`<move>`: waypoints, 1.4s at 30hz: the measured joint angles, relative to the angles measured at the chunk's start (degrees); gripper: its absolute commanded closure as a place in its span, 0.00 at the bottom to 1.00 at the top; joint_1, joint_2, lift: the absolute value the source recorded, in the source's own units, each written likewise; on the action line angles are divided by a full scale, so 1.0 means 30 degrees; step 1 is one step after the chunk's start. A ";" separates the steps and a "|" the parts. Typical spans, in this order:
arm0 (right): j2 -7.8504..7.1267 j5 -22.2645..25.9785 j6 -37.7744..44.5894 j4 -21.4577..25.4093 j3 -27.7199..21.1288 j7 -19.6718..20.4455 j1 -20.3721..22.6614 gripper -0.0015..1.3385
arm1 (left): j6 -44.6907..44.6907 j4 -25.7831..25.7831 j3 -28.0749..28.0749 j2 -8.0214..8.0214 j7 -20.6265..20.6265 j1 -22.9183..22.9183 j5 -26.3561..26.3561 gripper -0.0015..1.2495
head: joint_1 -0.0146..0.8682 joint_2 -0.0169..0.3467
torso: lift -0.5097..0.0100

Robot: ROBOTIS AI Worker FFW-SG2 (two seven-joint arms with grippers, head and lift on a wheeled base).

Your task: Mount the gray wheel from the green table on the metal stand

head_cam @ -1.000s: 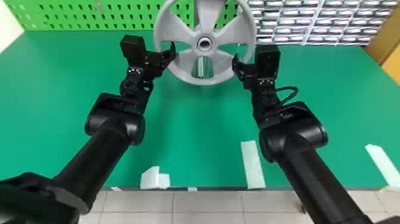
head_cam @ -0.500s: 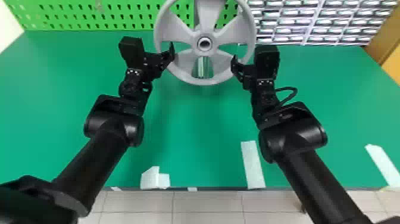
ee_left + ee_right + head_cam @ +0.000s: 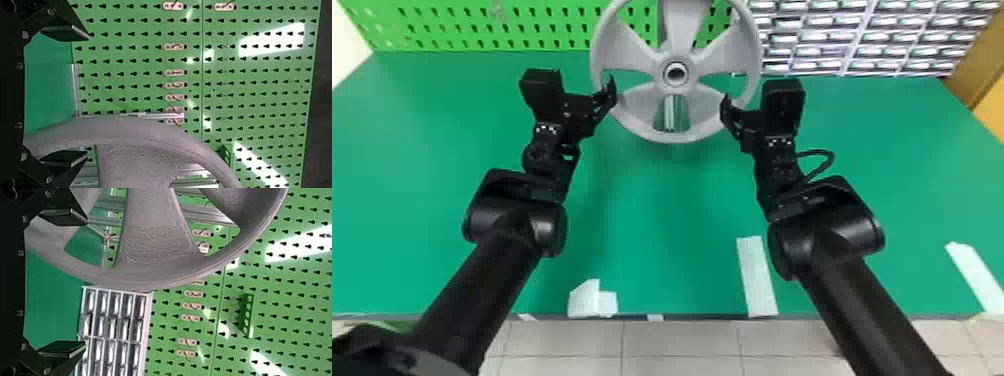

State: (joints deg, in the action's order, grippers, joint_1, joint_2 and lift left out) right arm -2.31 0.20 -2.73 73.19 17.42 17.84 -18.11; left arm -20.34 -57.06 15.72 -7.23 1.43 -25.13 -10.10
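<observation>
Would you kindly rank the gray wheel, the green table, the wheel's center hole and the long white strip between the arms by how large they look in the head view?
1. Green table
2. Gray wheel
3. White strip
4. Center hole

Between the left gripper and the right gripper, the gray wheel has its top cut off by the head view's edge and hides part of the metal stand behind it.

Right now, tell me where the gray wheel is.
In the head view, the gray wheel is at top centre, between the left fingers and right fingers, before the green pegboard.
</observation>
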 measured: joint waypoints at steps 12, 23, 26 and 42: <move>-0.0023 -0.0008 0.0000 0.0818 -0.0054 0.0000 0.0544 0.14 | 0.0770 -0.2647 -0.0340 -0.0160 0.0015 0.1401 -0.0101 0.17 | 1.00 0.19 | 0.79; -0.0098 -0.0010 -0.0061 0.1879 -0.0215 -0.0001 0.1258 0.14 | 0.1469 -0.5087 -0.1042 -0.0258 0.0001 0.3033 -0.0045 0.17 | 1.00 0.19 | 0.79; -0.0117 -0.0010 -0.0137 0.2064 -0.0195 -0.0001 0.1415 0.14 | 0.1673 -0.5800 -0.1357 -0.0316 -0.0008 0.3590 -0.0043 0.17 | 1.00 0.19 | 0.79; -0.0397 0.0144 -0.0698 0.2809 -0.0214 -0.0824 0.2375 0.14 | 0.2711 -0.8679 -0.3010 -0.0405 -0.0167 0.6433 0.0059 0.18 | 1.00 0.19 | 0.79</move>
State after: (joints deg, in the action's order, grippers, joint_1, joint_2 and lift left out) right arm -3.50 0.64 -4.82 81.62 16.78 15.37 -10.99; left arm -12.21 -83.09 6.69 -8.45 0.93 -5.83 -9.93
